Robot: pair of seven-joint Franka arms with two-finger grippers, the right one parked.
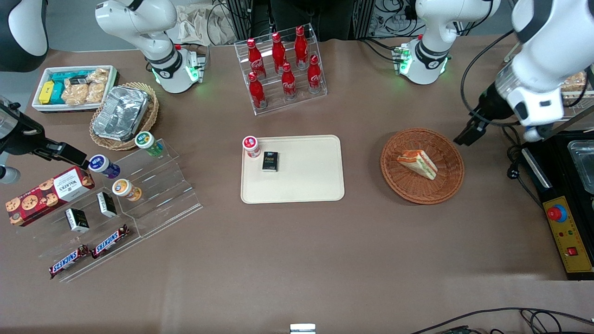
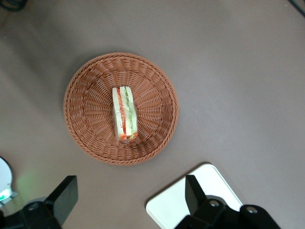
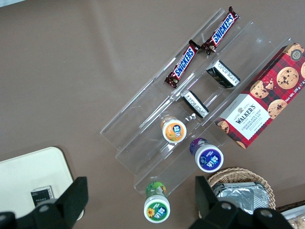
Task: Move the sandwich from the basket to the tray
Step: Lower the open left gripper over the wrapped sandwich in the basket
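The sandwich [image 1: 417, 163] is a white-bread wedge with orange-red and green layers. It lies in the round reddish-brown wicker basket [image 1: 399, 185]. The left wrist view looks straight down on the sandwich [image 2: 125, 119] in the basket [image 2: 90, 95]. The cream tray [image 1: 301, 185] lies beside the basket toward the parked arm's end, and its corner shows in the wrist view [image 2: 167, 210]. My left gripper [image 1: 468, 133] hovers high beside the basket's rim, toward the working arm's end. In the wrist view the gripper [image 2: 128, 193] is open wide and empty.
A red-capped small bottle [image 1: 251, 146] and a black box [image 1: 270, 161] stand on the tray's corner. A rack of red bottles [image 1: 280, 69] stands farther back. A clear stepped stand with snacks [image 1: 153, 185] is at the parked arm's end. A black control box [image 1: 568, 232] lies by the working arm.
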